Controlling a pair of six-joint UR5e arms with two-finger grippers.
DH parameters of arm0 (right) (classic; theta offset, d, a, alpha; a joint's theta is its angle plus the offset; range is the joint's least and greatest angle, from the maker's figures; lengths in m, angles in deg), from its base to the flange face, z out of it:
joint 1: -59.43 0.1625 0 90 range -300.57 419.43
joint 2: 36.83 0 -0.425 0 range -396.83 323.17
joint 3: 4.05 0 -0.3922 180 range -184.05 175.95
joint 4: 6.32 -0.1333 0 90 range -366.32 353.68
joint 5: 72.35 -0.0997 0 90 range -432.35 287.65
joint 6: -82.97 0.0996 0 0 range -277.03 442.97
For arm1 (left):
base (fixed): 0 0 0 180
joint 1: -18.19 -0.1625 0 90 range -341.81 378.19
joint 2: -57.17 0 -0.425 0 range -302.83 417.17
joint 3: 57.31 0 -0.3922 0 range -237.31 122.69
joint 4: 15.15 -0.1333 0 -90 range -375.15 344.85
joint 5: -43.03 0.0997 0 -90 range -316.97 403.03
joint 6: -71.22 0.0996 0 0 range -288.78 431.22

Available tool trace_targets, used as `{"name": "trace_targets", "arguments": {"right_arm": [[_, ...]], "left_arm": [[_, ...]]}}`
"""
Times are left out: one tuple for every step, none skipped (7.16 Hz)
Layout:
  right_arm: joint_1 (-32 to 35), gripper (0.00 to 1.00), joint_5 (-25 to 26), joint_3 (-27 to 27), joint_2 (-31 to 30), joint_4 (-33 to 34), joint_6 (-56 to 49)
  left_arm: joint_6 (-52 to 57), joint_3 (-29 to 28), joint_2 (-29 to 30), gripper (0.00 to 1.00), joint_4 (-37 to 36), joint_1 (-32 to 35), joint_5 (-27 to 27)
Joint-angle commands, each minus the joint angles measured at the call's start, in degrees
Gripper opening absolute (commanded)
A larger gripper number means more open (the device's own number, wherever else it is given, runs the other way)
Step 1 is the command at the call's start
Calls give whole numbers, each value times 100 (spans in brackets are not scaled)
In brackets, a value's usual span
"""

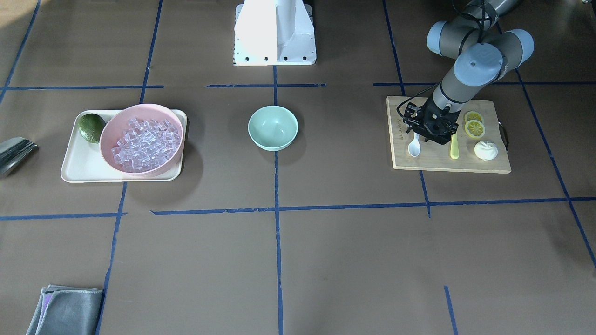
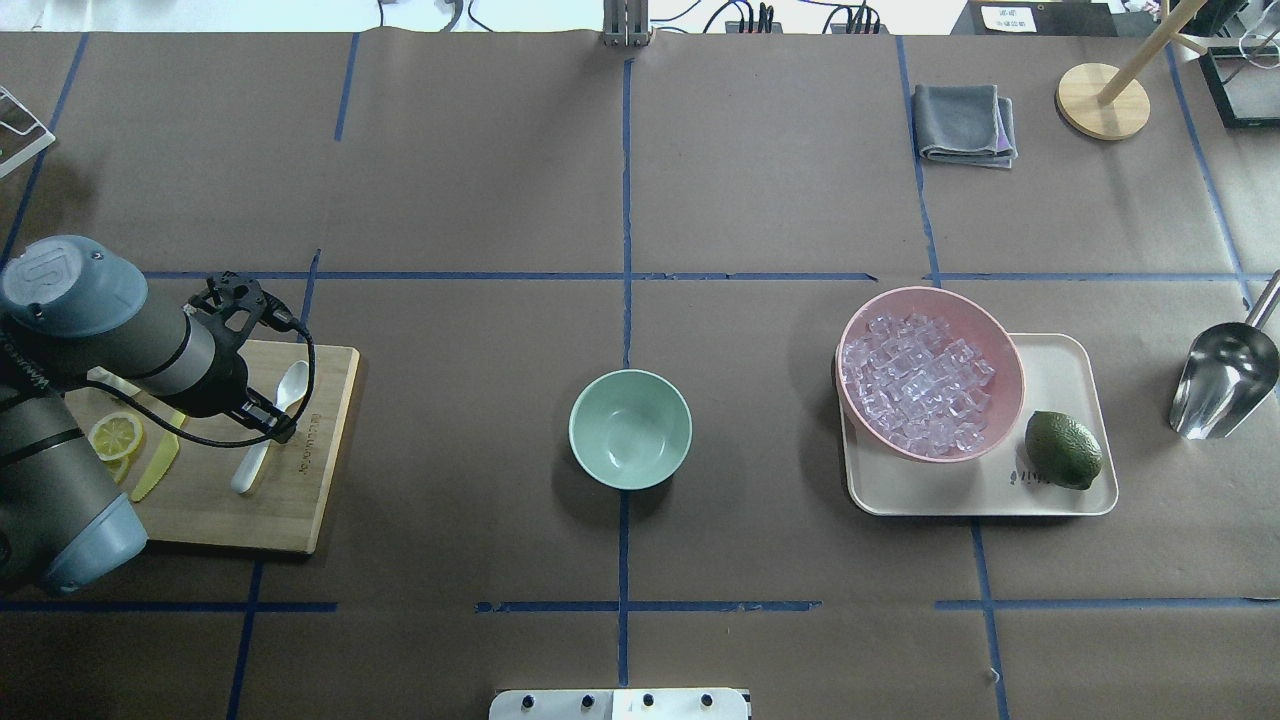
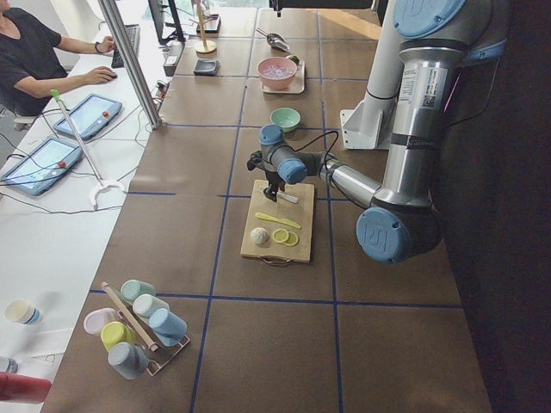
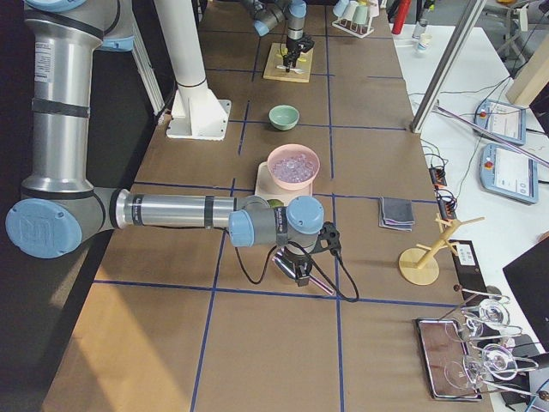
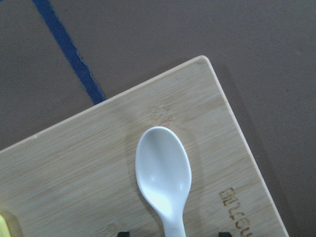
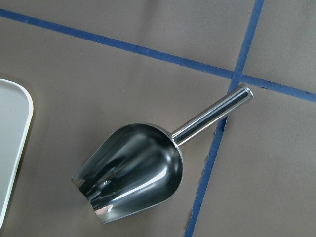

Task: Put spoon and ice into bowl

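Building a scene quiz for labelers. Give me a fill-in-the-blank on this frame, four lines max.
The spoon lies on the wooden ____.
The ice fills the wider bowl, coloured ____.
The mint-green bowl holds ____.
The left gripper has its open jaws either side of the spoon's ____.
Missing: board; pink; nothing; handle.

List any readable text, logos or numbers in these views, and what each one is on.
Cutting board: burnt-in brand near its corner, looks like "BL4GU", cut off by the frame edge in the left wrist view; reading uncertain.
Tray: small dark print beside the lime, too small to read.
Left arm: logo on the joint cap and a sticker on the upper tube, both unreadable.
No numbers can be read.
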Motion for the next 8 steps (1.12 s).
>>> {"name": "trace_targets", "arguments": {"right_arm": [[5,99,2,-6,0,0,-1],[5,99,2,-24,-9,0,-9],[-3,99,2,-59,0,0,-18],[5,99,-6,-59,0,0,-18],[-3,99,-7,-59,0,-8,-10],[5,99,-7,-59,0,-9,-9],[5,99,-7,-59,0,-9,-9],[5,99,-7,-59,0,-9,-9]], "left_arm": [[-6,6,-1,11,-2,1,-9],[-6,-3,-10,3,7,1,-1],[-14,6,-1,0,7,1,-1],[-14,49,-1,0,-2,1,-9],[-23,128,-1,0,-20,1,-27],[-571,312,147,0,-28,1,-44],[-1221,357,627,0,-307,1,-62],[-1723,366,1354,0,-1049,-25,-45]]}}
